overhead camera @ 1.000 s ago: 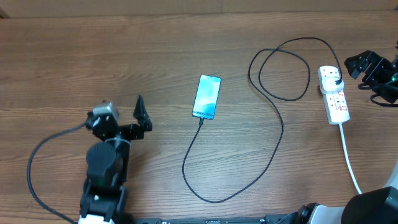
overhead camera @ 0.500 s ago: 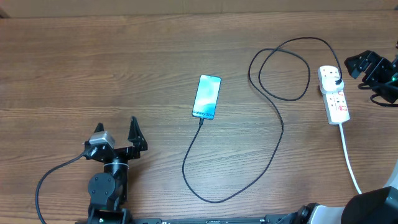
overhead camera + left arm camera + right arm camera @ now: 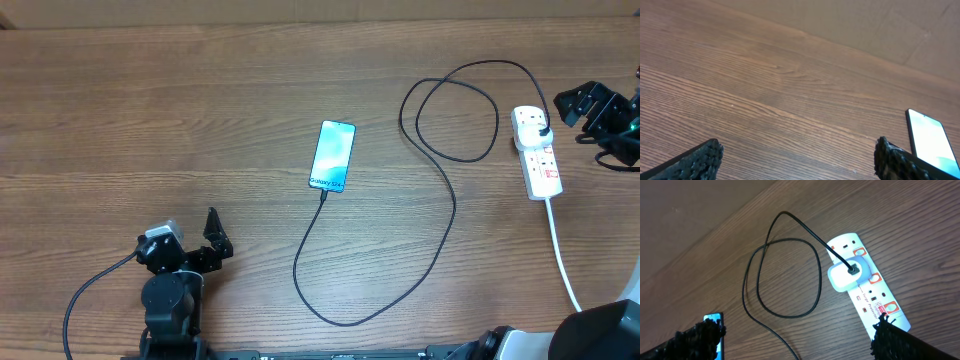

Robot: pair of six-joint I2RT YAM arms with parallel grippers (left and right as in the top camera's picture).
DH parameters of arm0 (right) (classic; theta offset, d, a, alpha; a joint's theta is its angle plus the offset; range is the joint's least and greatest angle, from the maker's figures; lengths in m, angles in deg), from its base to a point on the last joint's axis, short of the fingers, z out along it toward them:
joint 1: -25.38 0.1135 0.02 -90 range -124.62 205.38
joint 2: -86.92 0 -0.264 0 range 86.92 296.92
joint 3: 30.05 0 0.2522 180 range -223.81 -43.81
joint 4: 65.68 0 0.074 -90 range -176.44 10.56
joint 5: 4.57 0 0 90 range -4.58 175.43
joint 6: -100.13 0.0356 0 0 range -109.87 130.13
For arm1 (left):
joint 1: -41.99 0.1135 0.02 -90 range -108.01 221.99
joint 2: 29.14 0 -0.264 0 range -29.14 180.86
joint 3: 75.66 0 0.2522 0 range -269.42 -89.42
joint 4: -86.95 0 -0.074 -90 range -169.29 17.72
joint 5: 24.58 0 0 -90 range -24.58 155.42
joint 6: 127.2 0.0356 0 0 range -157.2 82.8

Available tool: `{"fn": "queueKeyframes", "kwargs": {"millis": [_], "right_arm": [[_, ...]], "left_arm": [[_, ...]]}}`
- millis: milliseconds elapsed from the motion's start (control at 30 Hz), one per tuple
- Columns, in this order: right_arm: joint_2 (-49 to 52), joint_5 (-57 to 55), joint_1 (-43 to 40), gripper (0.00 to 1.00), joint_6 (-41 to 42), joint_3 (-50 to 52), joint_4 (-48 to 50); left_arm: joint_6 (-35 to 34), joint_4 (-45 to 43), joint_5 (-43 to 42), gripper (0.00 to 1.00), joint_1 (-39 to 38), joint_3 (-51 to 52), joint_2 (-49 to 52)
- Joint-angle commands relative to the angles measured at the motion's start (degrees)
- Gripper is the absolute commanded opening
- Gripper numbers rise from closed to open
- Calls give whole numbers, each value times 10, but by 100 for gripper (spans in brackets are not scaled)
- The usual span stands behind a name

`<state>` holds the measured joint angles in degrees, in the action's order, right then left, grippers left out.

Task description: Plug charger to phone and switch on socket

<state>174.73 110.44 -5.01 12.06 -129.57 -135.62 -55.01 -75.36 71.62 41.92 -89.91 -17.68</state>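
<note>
The phone (image 3: 333, 156) lies flat mid-table with its light-blue screen lit; it also shows in the left wrist view (image 3: 930, 142) and as a corner in the right wrist view (image 3: 714, 318). The charger (image 3: 454, 205) is a thin black cable whose tip meets the phone's near end. It loops right to a white plug (image 3: 846, 276) seated in the socket (image 3: 541, 160), a white power strip (image 3: 875, 294). My left gripper (image 3: 190, 238) is open at the front left, far from the phone. My right gripper (image 3: 580, 100) is open beside the socket's far end, apart from it.
The power strip's thick white cord (image 3: 562, 255) runs toward the front right edge. A black cable from my left arm (image 3: 95, 285) curves over the front left of the table. The charger forms a loop (image 3: 818, 275) left of the strip.
My left arm has drawn back toward the table's front edge, away from the phone, its gripper still open. The right arm, phone, charger and socket have not moved.
</note>
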Motion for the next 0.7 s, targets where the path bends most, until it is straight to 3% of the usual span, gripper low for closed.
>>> {"fn": "queueKeyframes", "kwargs": {"millis": [0, 267, 667], "right_arm": [[0, -6, -3, 100, 2, 2, 3], [0, -6, -3, 100, 2, 2, 3], [0, -6, -3, 100, 2, 2, 3]], "left_arm": [[30, 3, -19, 100, 12, 2, -8], [151, 7, -59, 100, 12, 2, -43], [201, 7, -74, 100, 17, 2, -113]]}}
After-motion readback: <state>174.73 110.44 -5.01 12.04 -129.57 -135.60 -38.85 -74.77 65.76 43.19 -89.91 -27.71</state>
